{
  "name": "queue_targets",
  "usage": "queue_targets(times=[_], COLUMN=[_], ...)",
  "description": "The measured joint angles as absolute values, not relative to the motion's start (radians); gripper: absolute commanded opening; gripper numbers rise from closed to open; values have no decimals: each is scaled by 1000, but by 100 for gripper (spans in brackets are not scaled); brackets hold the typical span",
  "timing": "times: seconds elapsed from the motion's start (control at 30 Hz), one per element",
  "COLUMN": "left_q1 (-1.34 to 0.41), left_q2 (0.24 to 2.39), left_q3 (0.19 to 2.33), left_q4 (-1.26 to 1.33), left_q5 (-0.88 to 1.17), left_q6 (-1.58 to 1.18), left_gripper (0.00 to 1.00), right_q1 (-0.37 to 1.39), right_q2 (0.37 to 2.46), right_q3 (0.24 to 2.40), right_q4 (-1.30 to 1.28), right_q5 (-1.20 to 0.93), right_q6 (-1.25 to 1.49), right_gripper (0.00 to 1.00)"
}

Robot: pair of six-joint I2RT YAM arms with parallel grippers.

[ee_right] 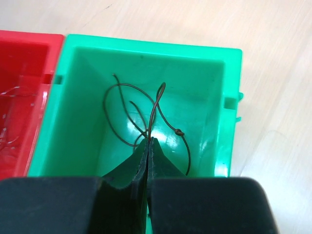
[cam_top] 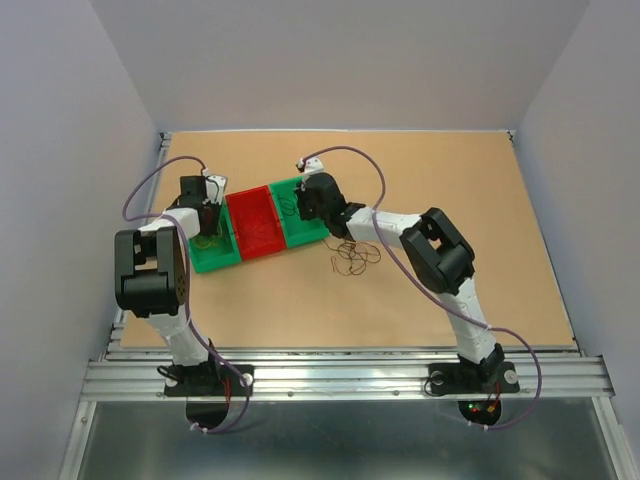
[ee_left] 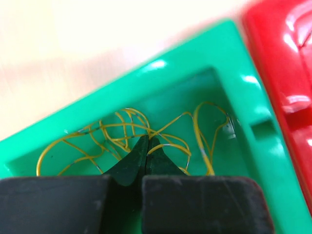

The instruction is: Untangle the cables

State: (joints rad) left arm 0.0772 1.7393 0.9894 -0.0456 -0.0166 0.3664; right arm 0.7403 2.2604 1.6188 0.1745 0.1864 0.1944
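Observation:
A loose tangle of thin brown and orange cables (cam_top: 355,257) lies on the table just right of the bins. My left gripper (ee_left: 147,139) hangs in the left green bin (ee_left: 146,73) among curly yellow cables (ee_left: 122,129). It is shut, and one yellow strand comes out of the seam between its fingers. My right gripper (ee_right: 150,140) is over the right green bin (ee_right: 146,46). It is shut on a dark brown cable (ee_right: 156,105) that rises from its tips and loops down into the bin, with a small knot (ee_right: 179,132) on it.
A red bin (cam_top: 255,222) stands between the two green ones, all three in a slanted row at the table's middle left. Thick purple cables run along both arms. White walls close in the table on the left, back and right.

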Motion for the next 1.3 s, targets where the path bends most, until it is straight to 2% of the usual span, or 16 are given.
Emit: queue_targets(times=[0.2, 0.33, 0.37, 0.43, 0.53, 0.57, 0.63, 0.73, 0.9, 1.1, 1.3], left_q1=[61, 56, 53, 53, 47, 47, 48, 50, 49, 24, -33], left_q2=[1799, 1811, 1806, 1785, 1718, 1676, 1615, 1542, 1471, 1383, 1354], left_q3=[1049, 1061, 1058, 1037, 993, 976, 963, 961, 950, 925, 925], left_q4=[-32, -20, -19, -7, 2, 2, 3, 11, 10, -62, -93], left_q5=[-16, -6, -2, 9, 23, 19, 12, -9, -31, -30, -23], left_q6=[352, 350, 350, 347, 347, 350, 350, 352, 357, 363, 364], left_gripper=[0, 18, 26, 36, 43, 44, 46, 48, 55, 55, 55], right_q1=[739, 740, 740, 739, 740, 740, 739, 738, 736, 732, 732], right_q2=[2181, 2152, 2144, 2136, 2134, 2133, 2126, 2117, 2061, 1949, 1935], right_q3=[1457, 1392, 1380, 1369, 1364, 1364, 1357, 1352, 1303, 1232, 1226], right_q4=[315, 375, 382, 385, 396, 396, 395, 383, 354, 355, 369], right_q5=[155, 138, 134, 131, 123, 123, 123, 130, 143, 146, 128], right_q6=[202, 203, 202, 203, 202, 203, 203, 201, 202, 203, 210], right_gripper=[5, 12, 16, 19, 28, 34, 38, 40, 49, 50, 50])
